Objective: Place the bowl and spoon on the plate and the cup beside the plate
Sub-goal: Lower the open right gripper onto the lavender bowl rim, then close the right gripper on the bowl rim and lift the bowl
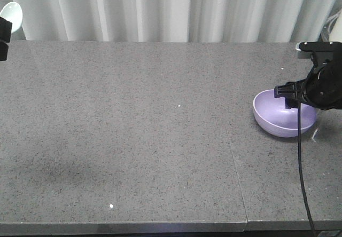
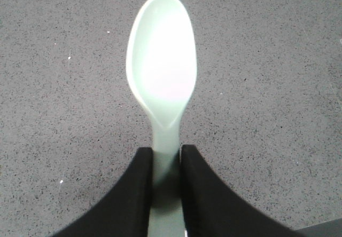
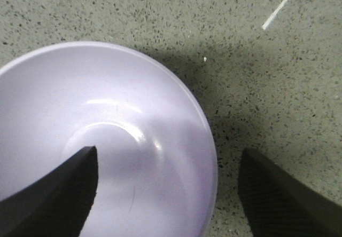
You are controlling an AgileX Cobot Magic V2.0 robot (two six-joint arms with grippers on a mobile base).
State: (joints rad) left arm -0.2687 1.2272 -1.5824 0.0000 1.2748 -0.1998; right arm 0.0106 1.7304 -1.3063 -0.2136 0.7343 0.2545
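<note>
While left claw [image 2: 167, 154] pinches the small pale mint-green plastic spoon [image 2: 162, 61] by its handle above the grey speckled tabletop [image 1: 133, 119], right claw [image 3: 166, 159] is spread wide, holding nothing, astride the rim of the round lavender plastic bowl [image 3: 80, 103] at the tabletop's right side; plate & cup not in view, so prob. nothing arranged yet

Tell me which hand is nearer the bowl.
Right. The right hand straddles the rim of the bowl, open; the left hand is far across the table, gripping the spoon.
</note>
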